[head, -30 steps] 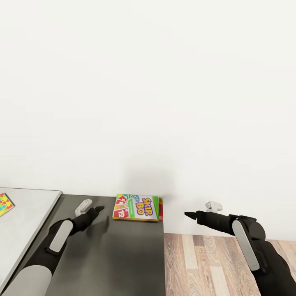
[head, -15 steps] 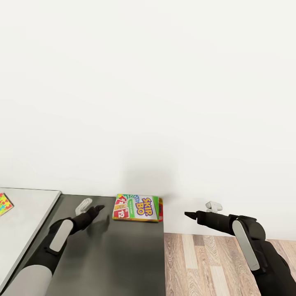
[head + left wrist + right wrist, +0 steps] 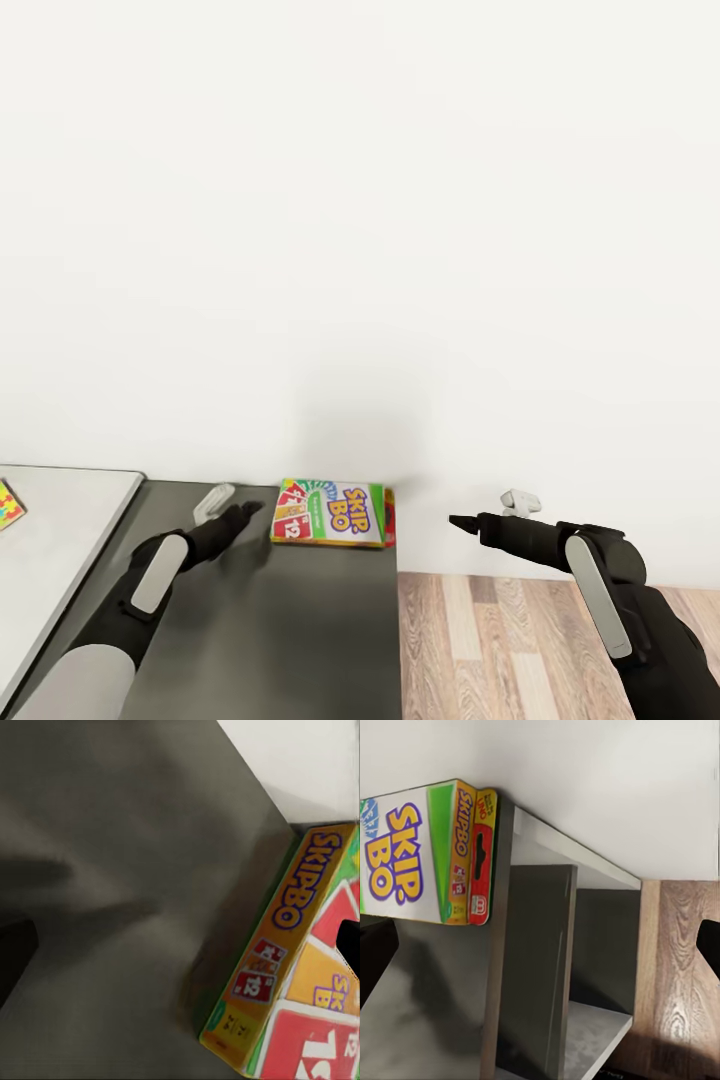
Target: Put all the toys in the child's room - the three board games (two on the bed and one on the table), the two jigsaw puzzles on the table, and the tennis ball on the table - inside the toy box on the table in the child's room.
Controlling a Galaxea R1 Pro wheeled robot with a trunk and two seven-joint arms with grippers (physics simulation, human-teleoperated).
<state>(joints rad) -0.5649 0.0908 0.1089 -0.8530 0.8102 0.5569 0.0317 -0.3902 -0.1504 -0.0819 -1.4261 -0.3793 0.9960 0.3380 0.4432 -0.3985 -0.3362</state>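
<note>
On dark cabinet top [image 3: 300,630] by white wall [image 3: 360,200], Skip-Bo box [image 3: 332,513], left hand [image 3: 245,510] together.

Game box [image 3: 331,514] top reads "SKIP-BO"; its side, "SKIPBO", "12"

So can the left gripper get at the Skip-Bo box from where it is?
Probably yes: the left gripper sits just beside the Skip-Bo box on the dark cabinet top, with nothing between them.
</note>
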